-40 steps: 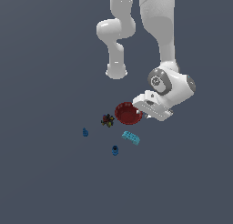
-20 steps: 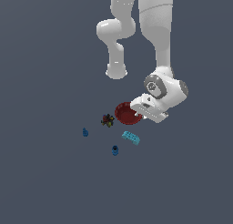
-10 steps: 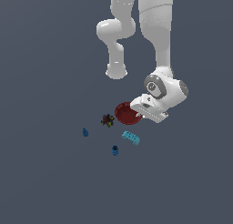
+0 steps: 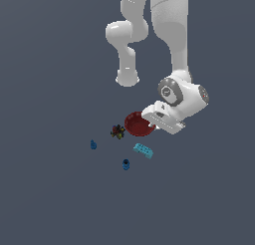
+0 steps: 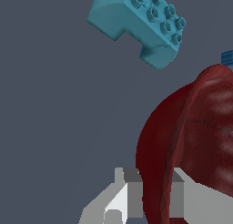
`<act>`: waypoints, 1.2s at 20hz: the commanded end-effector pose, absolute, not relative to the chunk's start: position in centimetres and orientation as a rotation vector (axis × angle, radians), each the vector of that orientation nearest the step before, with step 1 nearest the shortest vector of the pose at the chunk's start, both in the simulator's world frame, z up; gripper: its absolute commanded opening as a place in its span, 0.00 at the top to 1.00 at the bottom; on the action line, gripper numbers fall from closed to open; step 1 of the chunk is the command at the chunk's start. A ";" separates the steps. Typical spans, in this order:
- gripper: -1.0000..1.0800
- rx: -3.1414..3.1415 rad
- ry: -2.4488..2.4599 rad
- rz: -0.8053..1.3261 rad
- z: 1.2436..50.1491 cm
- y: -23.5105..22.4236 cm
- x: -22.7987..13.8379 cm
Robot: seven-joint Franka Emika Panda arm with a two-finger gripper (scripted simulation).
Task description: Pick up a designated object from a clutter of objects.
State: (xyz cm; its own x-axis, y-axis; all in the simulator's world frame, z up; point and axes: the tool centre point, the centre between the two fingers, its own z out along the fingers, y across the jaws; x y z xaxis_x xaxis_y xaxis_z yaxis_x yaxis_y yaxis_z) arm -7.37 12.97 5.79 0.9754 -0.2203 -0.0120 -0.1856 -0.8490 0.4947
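The dark red bowl (image 4: 135,124) with its ribbed rim lies in the middle of the clutter. My gripper (image 4: 152,123) has come down on the bowl's edge toward the exterior view's right. In the wrist view the bowl (image 5: 191,141) fills one side, and its wall runs between the two fingers of the gripper (image 5: 152,196). The fingers (image 5: 122,193) stand on either side of the wall and press against it, so the gripper is shut on the rim. The bowl still looks low, at the level of the other pieces.
A light blue brick (image 4: 143,150) (image 5: 136,22) lies just in front of the bowl. A small dark multicoloured lump (image 4: 117,132) sits at the bowl's left in the exterior view. Two tiny blue pieces (image 4: 93,145) (image 4: 126,164) lie farther out. The arm's base (image 4: 127,78) stands behind.
Two seconds ago the hand sat slightly higher; it then sank onto the bowl's rim. Over the last second arm and bowl have stayed in place.
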 end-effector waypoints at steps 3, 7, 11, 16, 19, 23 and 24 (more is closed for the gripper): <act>1.00 2.613 -0.289 -0.091 8.8 12.2 -5.6; 1.00 2.614 -0.289 -0.092 12.3 11.2 -3.6; 1.00 2.615 -0.289 -0.093 16.2 10.2 -1.4; 1.00 2.616 -0.289 -0.094 21.2 8.9 1.6; 1.00 2.616 -0.289 -0.094 24.0 8.1 3.3; 1.00 2.615 -0.290 -0.093 27.2 7.3 5.2; 1.00 2.615 -0.290 -0.093 27.9 7.1 5.7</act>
State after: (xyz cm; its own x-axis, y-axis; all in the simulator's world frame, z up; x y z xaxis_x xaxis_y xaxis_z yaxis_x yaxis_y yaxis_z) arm 4.98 7.38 26.64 0.9749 -0.2222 -0.0132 -0.1872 -0.8507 0.4913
